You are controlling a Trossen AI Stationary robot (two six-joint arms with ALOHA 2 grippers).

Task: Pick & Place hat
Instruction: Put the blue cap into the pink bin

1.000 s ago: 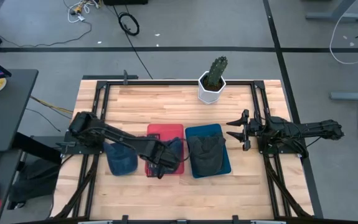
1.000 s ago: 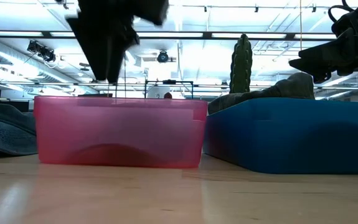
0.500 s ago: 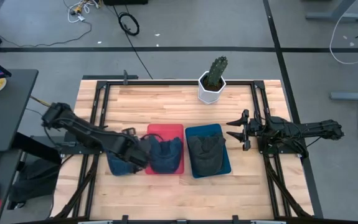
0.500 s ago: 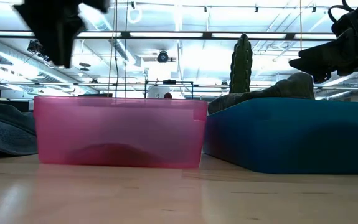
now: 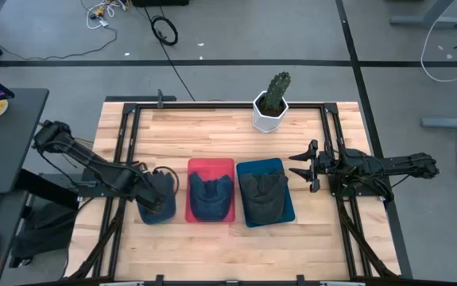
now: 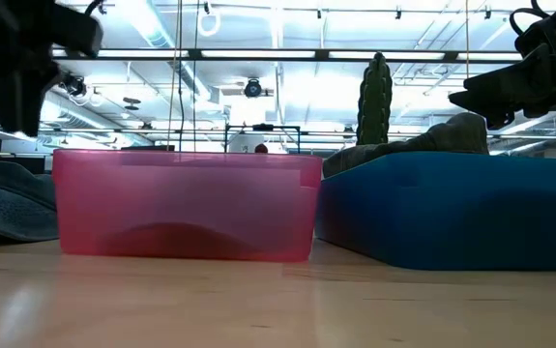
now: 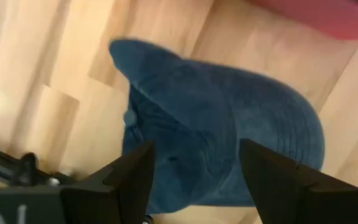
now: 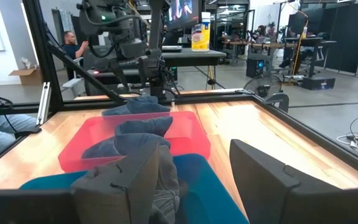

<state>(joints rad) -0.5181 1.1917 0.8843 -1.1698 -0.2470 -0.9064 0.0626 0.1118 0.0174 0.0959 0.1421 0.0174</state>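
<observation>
The left gripper (image 7: pixel 194 180), fingers spread wide and empty, has swung away from the pink bin (image 5: pixel 211 165), which now holds one blue hat (image 5: pixel 210 195), to hover over the second blue hat (image 7: pixel 228 137) on the table, likely the next pick.

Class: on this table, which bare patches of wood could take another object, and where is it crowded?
Free: wood along the near edge and left of the white cactus pot. Crowded: the mid row, loose blue hat, red bin, blue bin.

No readable text, labels, brands, numbers or signs in any view; distant screens and bottle too blurred.
</observation>
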